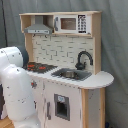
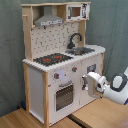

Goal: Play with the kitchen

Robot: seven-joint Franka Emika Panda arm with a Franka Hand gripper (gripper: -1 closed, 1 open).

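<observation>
The kitchen (image 2: 62,62) stands upright on the wooden floor, oven door shut. The gripper (image 2: 88,83) hovers just beside its front panel — whether the fingers are apart, I cannot tell. A careless push risks tipping or scraping the cabinet — the arm's bulk crowds it.

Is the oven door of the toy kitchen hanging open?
No, in the second exterior view the oven door sits flush with the kitchen front.

Both exterior views are evenly and softly lit, with no harsh glare; the kitchen (image 1: 62,65) casts only faint shadow under its hood (image 2: 48,20). Overall focus is soft, blurring fine detail, and the grey backdrop (image 2: 112,25) looks dim.
</observation>
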